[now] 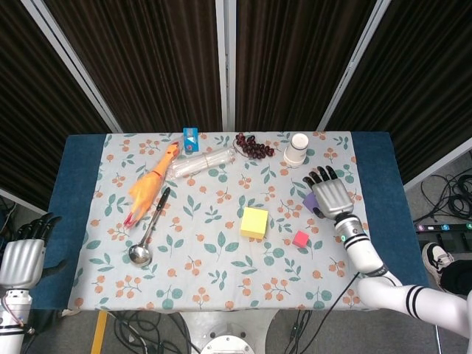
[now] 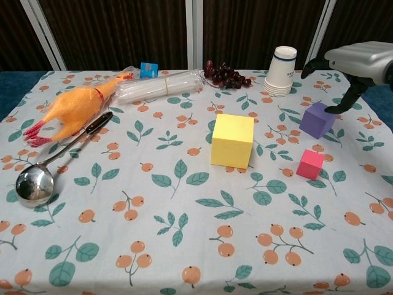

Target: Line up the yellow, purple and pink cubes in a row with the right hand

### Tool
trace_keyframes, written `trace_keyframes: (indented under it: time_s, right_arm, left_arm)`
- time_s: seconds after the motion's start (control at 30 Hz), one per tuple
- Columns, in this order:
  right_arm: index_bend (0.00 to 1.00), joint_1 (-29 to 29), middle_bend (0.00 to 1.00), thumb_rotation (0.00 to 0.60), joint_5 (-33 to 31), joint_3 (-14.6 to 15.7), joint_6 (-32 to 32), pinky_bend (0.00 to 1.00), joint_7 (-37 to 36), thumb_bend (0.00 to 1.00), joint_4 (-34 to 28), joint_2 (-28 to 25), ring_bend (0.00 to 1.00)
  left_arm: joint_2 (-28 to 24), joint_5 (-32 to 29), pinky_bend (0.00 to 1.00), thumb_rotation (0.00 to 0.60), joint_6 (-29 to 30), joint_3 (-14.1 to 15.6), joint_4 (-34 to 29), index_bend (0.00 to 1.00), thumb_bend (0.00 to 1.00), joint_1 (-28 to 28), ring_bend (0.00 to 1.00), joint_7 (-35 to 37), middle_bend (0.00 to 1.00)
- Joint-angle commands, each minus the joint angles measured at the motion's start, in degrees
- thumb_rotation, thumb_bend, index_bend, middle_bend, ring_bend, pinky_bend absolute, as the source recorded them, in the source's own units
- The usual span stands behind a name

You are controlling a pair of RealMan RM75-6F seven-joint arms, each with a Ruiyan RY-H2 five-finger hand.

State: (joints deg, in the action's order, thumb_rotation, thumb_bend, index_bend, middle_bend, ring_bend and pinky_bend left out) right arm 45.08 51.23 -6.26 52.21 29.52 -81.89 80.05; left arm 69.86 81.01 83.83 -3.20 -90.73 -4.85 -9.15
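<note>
Dark ribbed panels (image 1: 162, 59) with pale metal posts (image 1: 225, 63) back a blue table (image 1: 81, 169) under a floral cloth (image 1: 214, 243).

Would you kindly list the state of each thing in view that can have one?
yellow cube: on the cloth, free
purple cube: on the cloth, under the right hand, not gripped
pink cube: on the cloth, free
right hand: open, fingers spread
left hand: off the table, holding nothing
paper cups: stacked, upside down

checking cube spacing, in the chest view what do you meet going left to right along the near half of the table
Shiny metal spoon → big yellow foam cube → small pink cube → purple cube → silver right hand, hovering over the purple cube's right side.
</note>
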Motion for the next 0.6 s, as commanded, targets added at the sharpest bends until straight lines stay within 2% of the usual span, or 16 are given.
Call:
trace_keyframes:
  time_s: [0.03, 0.33, 0.6]
  right_arm:
    - [0.21, 0.45, 0.14, 0.6, -1.2, 0.71, -1.82, 0.0, 1.2, 0.18, 2.35, 0.4, 0.0]
    - [0.21, 1.67, 0.12, 0.6, -2.24, 2.26, -5.07, 0.0, 3.96, 0.18, 8.02, 2.39, 0.0]
    - [0.21, 1.72, 0.1, 0.6, 0.33, 2.89, -6.8, 0.0, 2.14, 0.18, 13.41, 5.1, 0.0]
  left_arm:
    - [-0.12, 0.03, 0.21, 0.6, 0.14, 0.09, -0.33, 0.22, 0.09, 0.1, 0.18, -0.31, 0.23]
    - [-0.42, -0.81, 0.21, 0.6, 0.44, 0.33, -1.25, 0.22, 0.09, 0.82, 0.18, -0.86, 0.23]
    - [-0.41, -0.88, 0.21, 0.6, -0.04, 0.24, -1.59, 0.22, 0.09, 0.5, 0.18, -1.31, 0.23]
